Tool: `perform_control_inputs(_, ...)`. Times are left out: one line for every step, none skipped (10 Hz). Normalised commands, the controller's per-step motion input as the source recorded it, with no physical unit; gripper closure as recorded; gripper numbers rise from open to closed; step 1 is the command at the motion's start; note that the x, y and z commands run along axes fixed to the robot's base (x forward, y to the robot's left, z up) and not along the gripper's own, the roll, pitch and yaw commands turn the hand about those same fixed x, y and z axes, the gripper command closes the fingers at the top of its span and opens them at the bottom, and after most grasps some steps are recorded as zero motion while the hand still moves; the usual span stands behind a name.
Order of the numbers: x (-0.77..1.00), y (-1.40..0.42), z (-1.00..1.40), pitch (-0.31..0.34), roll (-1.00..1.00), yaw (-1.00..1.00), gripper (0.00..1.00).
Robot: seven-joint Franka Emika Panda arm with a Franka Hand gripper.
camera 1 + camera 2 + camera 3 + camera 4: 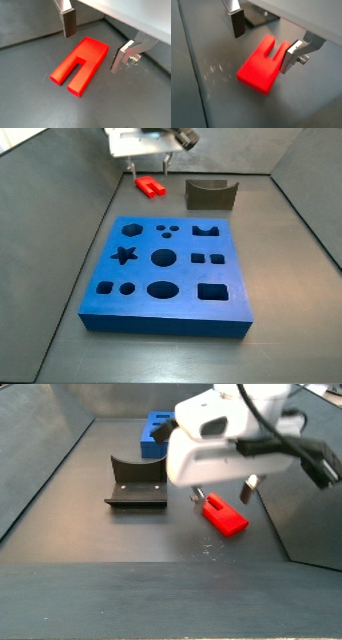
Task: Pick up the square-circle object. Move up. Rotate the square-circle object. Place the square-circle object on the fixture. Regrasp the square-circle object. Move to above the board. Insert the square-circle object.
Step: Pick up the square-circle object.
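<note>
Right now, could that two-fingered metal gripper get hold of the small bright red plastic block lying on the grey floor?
Probably yes. The gripper hangs open just above the red block, a finger on either side, and nothing lies between them.

Red square-circle object [81, 65], blue board [167, 313], dark olive-grey fixture [210, 195], silver-fingered gripper [95, 41]

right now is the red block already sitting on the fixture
No, the red block lies flat on the floor beside the fixture, under the open gripper.
</note>
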Motion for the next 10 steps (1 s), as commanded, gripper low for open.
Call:
perform_control_inputs(-0.23, 0.15, -0.83, -0.136, 0.00, 0.00, 0.00)
perform_control_inputs(-0.21, 0.07, -0.33, -0.100, -0.03, 0.00, 0.00)
perform_control_inputs(0.00, 0.13, 0.00, 0.000, -0.03, 0.00, 0.00)
perform_control_inputs(0.13, 0.21, -0.01, 0.000, -0.07, 0.00, 0.00)
perform_control_inputs(0.00, 0.11, -0.02, 0.000, -0.04, 0.00, 0.00)
perform_control_inputs(0.00, 0.08, 0.00, 0.000, -0.03, 0.00, 0.00)
perform_control_inputs(0.00, 0.00, 0.00, 0.000, 0.00, 0.00, 1.00)
perform_control_inputs(0.00, 0.00, 0.00, -0.021, 0.00, 0.00, 1.00)
perform_control_inputs(0.00, 0.00, 0.00, 0.000, 0.00, 0.00, 1.00)
perform_control_inputs(0.00, 0.00, 0.00, 0.000, 0.00, 0.00, 1.00)
